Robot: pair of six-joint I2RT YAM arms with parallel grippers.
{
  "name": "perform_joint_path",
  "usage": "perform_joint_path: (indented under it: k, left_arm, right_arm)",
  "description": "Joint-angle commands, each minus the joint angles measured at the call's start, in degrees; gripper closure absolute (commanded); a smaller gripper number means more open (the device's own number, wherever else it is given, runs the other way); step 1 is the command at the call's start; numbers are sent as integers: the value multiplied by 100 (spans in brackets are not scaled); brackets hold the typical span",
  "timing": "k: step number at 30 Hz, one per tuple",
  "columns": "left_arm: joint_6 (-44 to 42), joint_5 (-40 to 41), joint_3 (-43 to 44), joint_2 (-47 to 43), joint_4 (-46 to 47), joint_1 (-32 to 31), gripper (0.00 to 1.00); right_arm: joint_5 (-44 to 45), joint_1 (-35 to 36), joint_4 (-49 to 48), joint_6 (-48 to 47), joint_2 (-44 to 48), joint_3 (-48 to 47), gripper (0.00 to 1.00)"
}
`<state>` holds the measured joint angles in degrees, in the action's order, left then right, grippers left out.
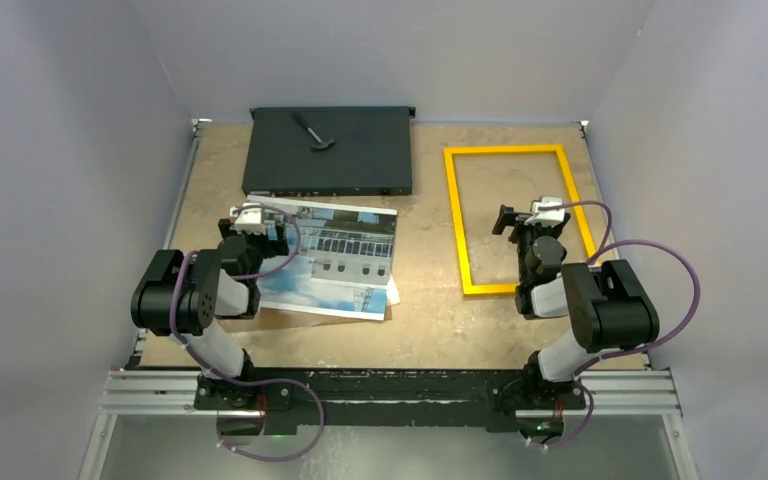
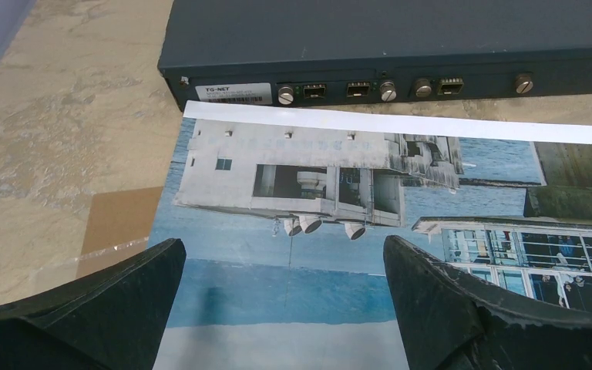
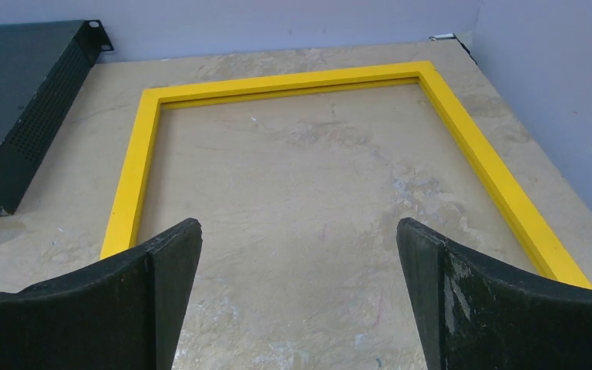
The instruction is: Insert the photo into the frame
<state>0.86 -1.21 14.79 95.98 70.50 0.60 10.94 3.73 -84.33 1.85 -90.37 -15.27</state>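
**Lift the print clean before anything else**

Work across the worktop (image 1: 420, 320) outward from the black box (image 1: 327, 150). Find the photo (image 1: 345, 255) lying face up just in front of that box, white far margin close to the box's port side, on top of a brown backing board (image 2: 119, 223) that peeks out on the side away from the box.

Note the left claw (image 2: 287, 266) spread fully wide just above the print's left end, gripping nothing. Probably the reach-and-grasp stage, with nothing lifted yet.

- Lower gently and catch only the paper's edge, leaving the board behind.
- Failing a free edge, slide the sheet past the board's lip first.
- Pinch lightly: thin paper, likely to buckle or crease.
- Keep clear of the box's front.

Then the one container. See the frame (image 1: 457, 220) lying flat to the right of the black box, well apart from the print. Holds nothing: only bare worktop inside the yellow border. Cannot tell of any pane.

See the right claw (image 3: 299, 239) likewise fully spread and empty, hovering over the middle of the frame's opening. Atop the box, a small dark tool (image 1: 312, 131).
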Motion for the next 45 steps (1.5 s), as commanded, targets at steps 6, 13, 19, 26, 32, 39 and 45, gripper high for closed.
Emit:
perform_joint_path:
  k: [6, 13, 19, 26, 32, 39, 45]
  left_arm:
    - [-8, 29, 103, -108, 155, -25, 0]
    - [-5, -107, 100, -144, 207, -23, 0]
    - [-348, -213, 2216, -740, -4138, 31, 0]
    - [-135, -414, 3235, -1567, -5743, 337, 0]
    - [334, -541, 4373, -1514, -6995, 528, 0]
    - [643, -847, 5206, -1246, -7873, 904, 1]
    - [645, -866, 5385, -1200, -8073, 1051, 1]
  right_arm:
    - [-32, -12, -312, -106, 55, -37, 1]
    - [457, -56, 140, 32, 313, -270, 1]
    - [204, -56, 4335, 741, 737, -2464, 1]
    - [-1969, -789, 5421, 3306, 244, -3491, 1]
    - [-357, 407, 7593, 1976, -713, -5227, 1]
    - [-596, 581, 7756, 2152, -976, -5215, 1]
    - [-1069, 579, 7105, 2044, -588, -4840, 1]
